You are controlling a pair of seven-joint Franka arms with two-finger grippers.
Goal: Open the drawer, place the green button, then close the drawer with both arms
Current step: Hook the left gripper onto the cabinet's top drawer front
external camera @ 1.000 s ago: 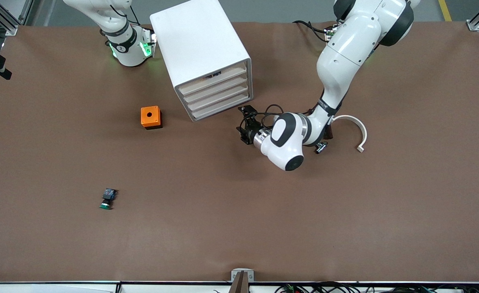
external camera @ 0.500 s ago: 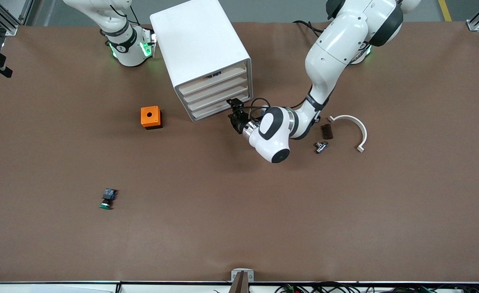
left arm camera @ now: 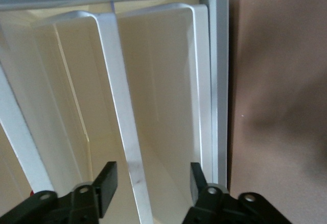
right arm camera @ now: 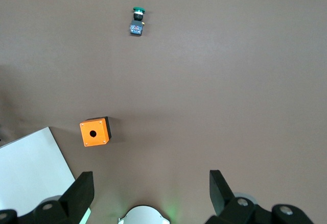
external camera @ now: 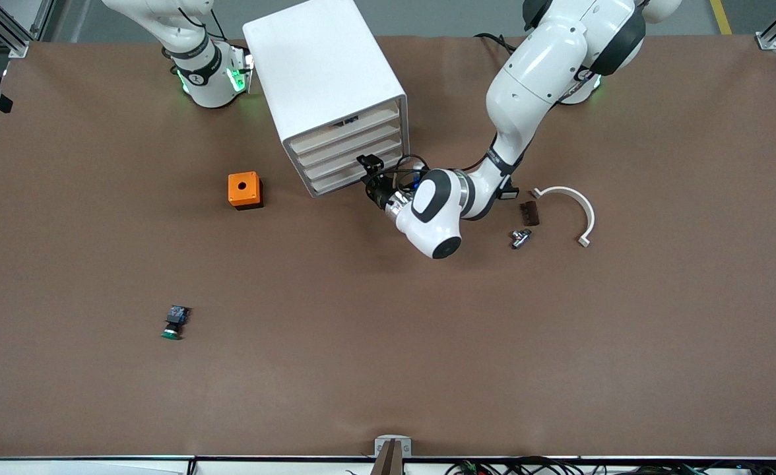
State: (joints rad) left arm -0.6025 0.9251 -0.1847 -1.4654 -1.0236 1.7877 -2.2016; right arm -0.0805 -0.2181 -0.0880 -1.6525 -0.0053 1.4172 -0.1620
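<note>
Brown cloth covers the big table [external camera: 388, 369]. No brand name or writing can be read on anything.

Going from the right arm's end of the table to the left arm's end: the small button [external camera: 175, 322] lies on its side, alone, much nearer the front camera than the other things. Its long way runs toward that camera, with the green cap at the nearer end and the bluish end pointing toward the robots. The orange box [external camera: 245, 190] with a hole sits farther from the camera than the button, beside the white cabinet [external camera: 325, 86]. The right gripper [right arm camera: 150, 196] hangs high over the table, above the orange box and the cabinet's top, and this arm waits. Its jaws stand wide with nothing in them.

The cabinet's four drawers all look pushed in. The left gripper [external camera: 369, 177] is at the front of a lower drawer [external camera: 355, 173]. Its jaws stand part way apart, one on each side of a white drawer edge [left arm camera: 125, 132]; whether they touch it is not clear.

Next come a small dark block [external camera: 529, 213], a little metal part [external camera: 520, 237] and a curved white piece [external camera: 586, 205].
</note>
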